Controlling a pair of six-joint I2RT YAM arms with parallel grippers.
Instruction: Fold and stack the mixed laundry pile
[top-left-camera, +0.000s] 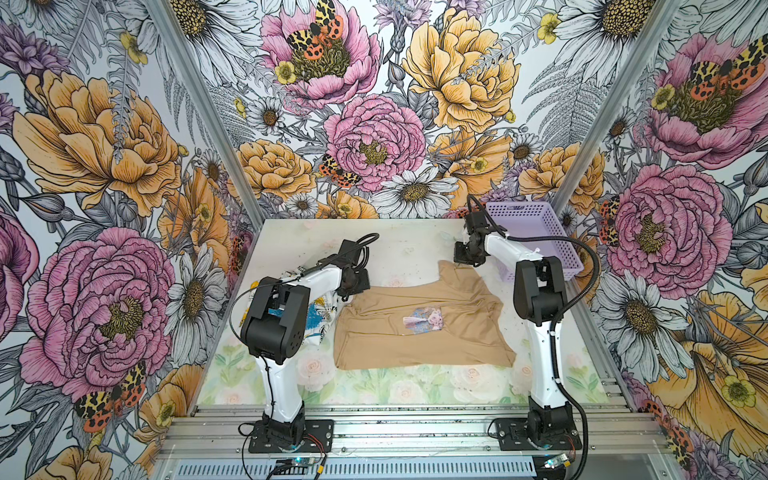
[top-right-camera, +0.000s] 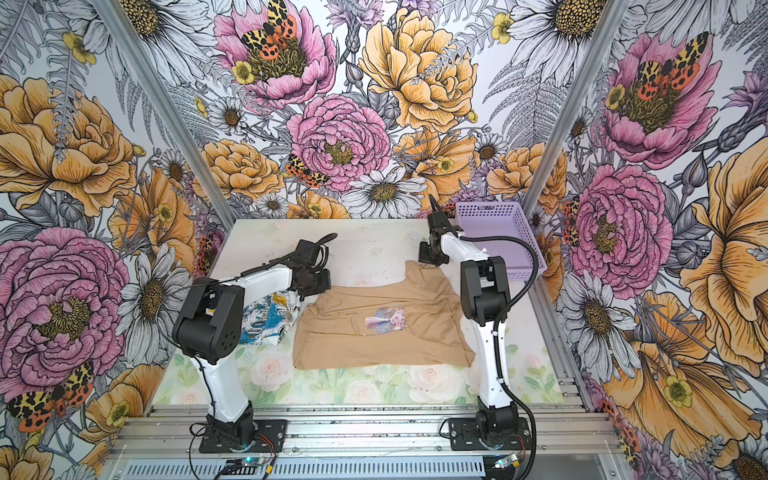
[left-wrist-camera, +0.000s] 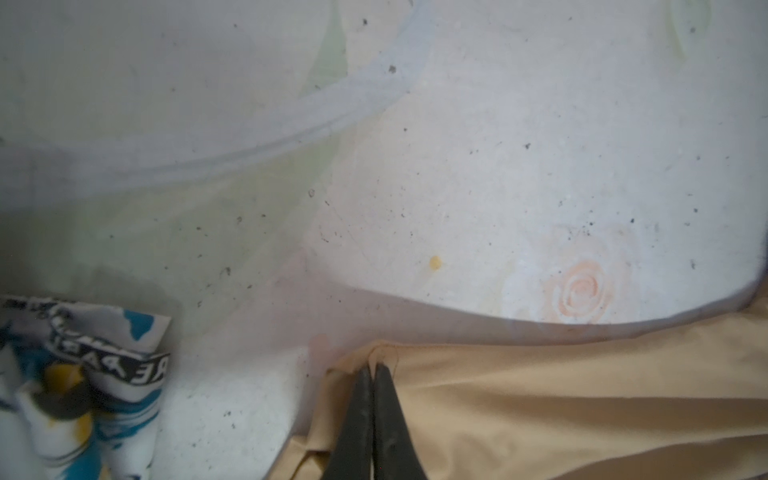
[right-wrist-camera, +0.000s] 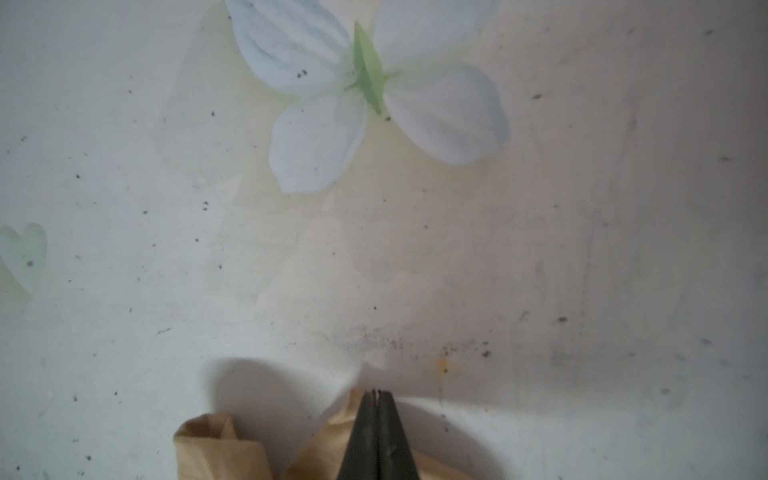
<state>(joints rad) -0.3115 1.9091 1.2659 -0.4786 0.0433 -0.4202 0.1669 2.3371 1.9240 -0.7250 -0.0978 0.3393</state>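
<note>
"RE PA" lettering, printed garment (left-wrist-camera: 109, 368)

The left arm (top-left-camera: 279, 384) and right arm (top-left-camera: 543, 365) share one build: glossy white links joined by boxy matte-black joint housings. Each rises from a black base plate (top-left-camera: 291, 436) screwed down at its corners. A ribbed black hose (top-left-camera: 540, 239) runs from the right arm down to its plate. The jaws are slim, black and tapered.

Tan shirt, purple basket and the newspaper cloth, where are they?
Tan shirt (top-left-camera: 415, 345), in a top view, lower front panel.
Purple basket (top-left-camera: 517, 211), in a top view, far wall.
Newspaper cloth (top-right-camera: 266, 318), in a top view, blue patch.
</note>
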